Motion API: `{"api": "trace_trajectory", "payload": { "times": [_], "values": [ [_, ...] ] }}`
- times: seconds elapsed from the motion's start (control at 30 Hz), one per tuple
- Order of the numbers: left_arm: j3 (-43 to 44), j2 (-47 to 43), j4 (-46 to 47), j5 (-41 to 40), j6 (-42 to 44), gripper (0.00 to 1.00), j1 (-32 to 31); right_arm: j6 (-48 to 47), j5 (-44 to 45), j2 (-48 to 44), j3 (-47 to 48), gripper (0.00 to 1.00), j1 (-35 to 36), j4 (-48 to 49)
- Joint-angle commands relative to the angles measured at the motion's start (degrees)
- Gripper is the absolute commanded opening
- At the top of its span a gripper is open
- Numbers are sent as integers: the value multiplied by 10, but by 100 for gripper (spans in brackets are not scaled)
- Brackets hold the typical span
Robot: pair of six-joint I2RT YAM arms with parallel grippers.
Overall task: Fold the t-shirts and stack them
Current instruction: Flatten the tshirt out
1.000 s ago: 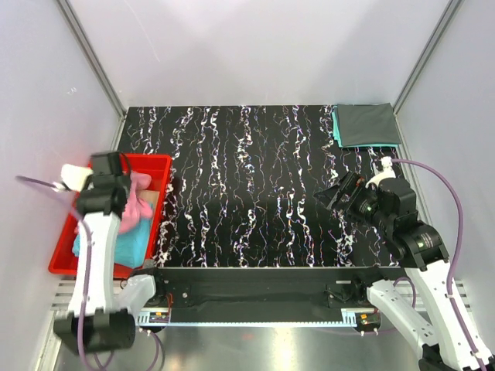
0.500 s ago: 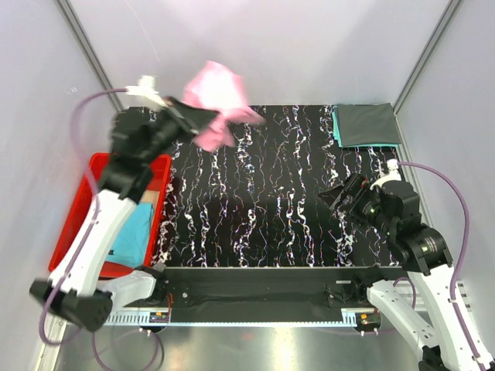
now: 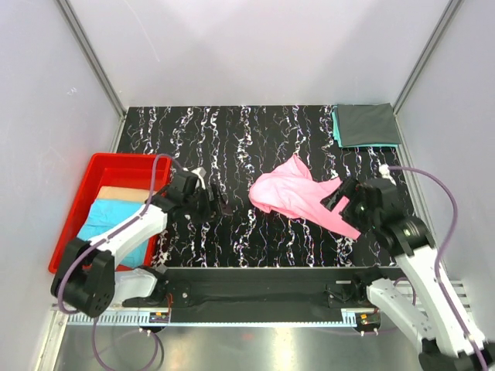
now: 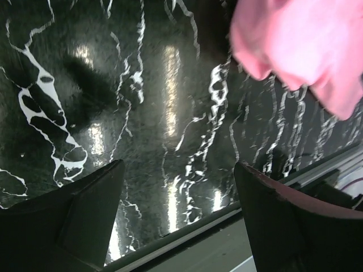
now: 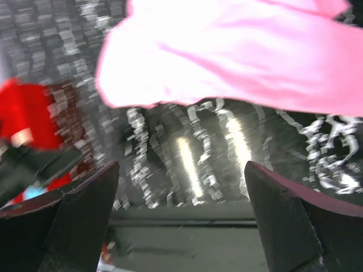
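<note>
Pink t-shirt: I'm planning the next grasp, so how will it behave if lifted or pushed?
The pink t-shirt lies crumpled in soft folds, so it will probably sag and drape when lifted. It looks thin, so likely light. On the glossy table, a push would probably bunch it rather than shift it whole.

- The pink t-shirt (image 3: 298,195) lies crumpled on the right-centre of the bench (image 3: 232,131), and its right end reaches the right gripper (image 3: 338,199).
- Open bench separates the shirt from the left gripper (image 3: 219,205), whose fingers are spread around nothing.
- The far middle strip of bench offers a free passage.
- The red bin (image 3: 108,164) blocks the left edge.
- A folded dark grey t-shirt (image 3: 367,124) fills the far right corner.
- White walls (image 3: 255,54) close in the left, far and right sides.
</note>
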Motion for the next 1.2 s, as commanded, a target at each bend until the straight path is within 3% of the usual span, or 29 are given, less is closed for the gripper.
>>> {"api": "trace_trajectory", "payload": {
  "times": [0.0,0.13,0.37,0.57,0.7,0.77,0.8,0.83,0.93,1.0,1.03,1.13,1.17],
  "values": [
    [-8,18,121,37,17,82,-13,-9,94,89,-2,100,2,72],
    [48,109,152,29,3,81,-48,-18,139,201,40,97,-39,80],
    [152,257,195,19,-17,82,-64,-132,-48,393,70,79,-231,171],
    [240,364,203,45,-43,75,-64,-168,-113,563,149,75,-249,201],
    [256,377,186,50,-49,30,-64,-194,-188,637,164,70,-250,240],
    [257,374,187,52,-55,17,-64,-196,-194,659,164,60,-250,248],
    [262,371,184,51,-57,4,-64,-197,-188,661,161,58,-250,247],
    [267,372,178,50,-58,0,-64,-202,-168,660,157,58,-250,246],
    [290,371,155,47,-52,0,-66,-215,-137,660,152,50,-249,241],
    [305,368,141,47,-52,0,-68,-222,-135,667,173,21,-250,228],
    [311,365,139,51,-55,0,-69,-220,-129,674,185,0,-250,206],
    [374,345,94,50,-39,0,-69,-203,-137,661,243,0,-249,162],
    [405,338,32,39,-27,0,-69,-197,-143,649,258,0,-249,150]
  ]
}}
